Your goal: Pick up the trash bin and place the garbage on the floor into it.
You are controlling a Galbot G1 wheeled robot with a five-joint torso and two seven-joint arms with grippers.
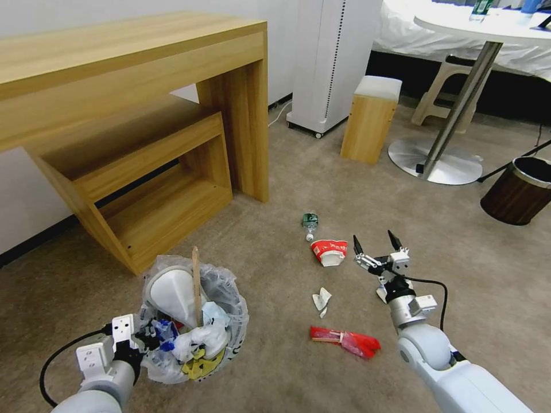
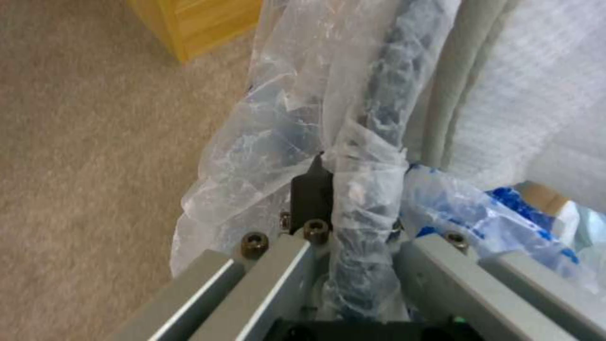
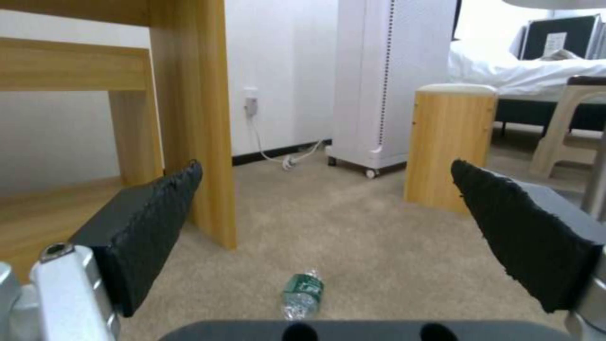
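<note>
The trash bin (image 1: 229, 338), lined with a crinkly translucent bag, hangs at the lower left of the head view. It holds a white slipper (image 1: 172, 295), a wooden stick (image 1: 196, 281) and wrappers. My left gripper (image 1: 140, 338) is shut on the bin's bag-covered rim (image 2: 363, 189). On the beige carpet floor (image 1: 275, 241) lie a green-label bottle (image 1: 310, 222), a red-white paper bowl (image 1: 329, 252), crumpled paper (image 1: 322, 300) and a red wrapper (image 1: 347, 339). My right gripper (image 1: 377, 244) stands open just right of the bowl, its pads (image 3: 158, 227) wide apart with the bottle (image 3: 302, 293) beyond them.
A wooden desk (image 1: 132, 69) with a nested bench (image 1: 155, 189) stands at the left. Behind are a white tower appliance (image 1: 333, 57), a wooden stool (image 1: 370, 117) and a round table's metal base (image 1: 436, 160). A brown wood-grain bin (image 1: 519, 192) sits far right.
</note>
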